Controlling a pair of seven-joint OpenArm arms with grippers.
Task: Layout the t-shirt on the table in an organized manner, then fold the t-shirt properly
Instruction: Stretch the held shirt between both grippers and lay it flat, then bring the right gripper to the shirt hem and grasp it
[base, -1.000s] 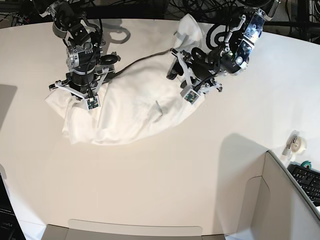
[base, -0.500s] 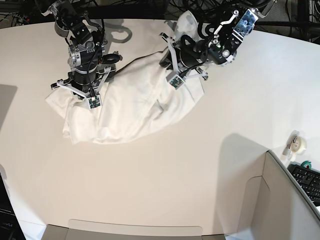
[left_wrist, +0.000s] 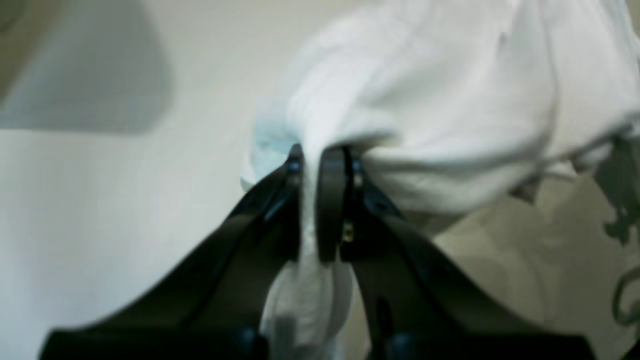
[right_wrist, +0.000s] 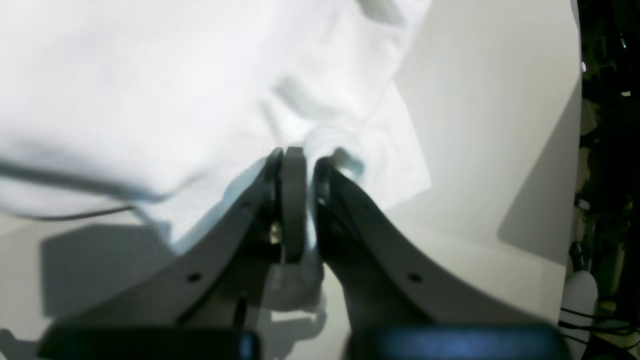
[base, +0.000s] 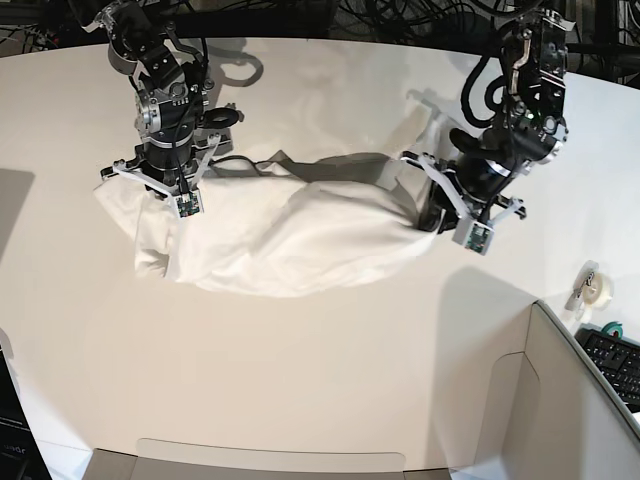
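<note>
Two claws, left claw (left_wrist: 318, 210) & right claw (right_wrist: 302, 210), each pinched tight on the t-shirt (base: 290, 235): soft, light, droopy; grip hem corners, stretched across the bench (base: 330, 380).

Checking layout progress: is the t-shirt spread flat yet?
No. The t-shirt hangs bunched and wrinkled between the left gripper and right gripper, both pinching cloth.

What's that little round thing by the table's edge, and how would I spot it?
Start at the white table and follow its right edge toward the grey box wall. Just beyond that wall's top sits a small roll of tape. It is pale and ring-shaped, unlike the dark keyboard beside it.
</note>
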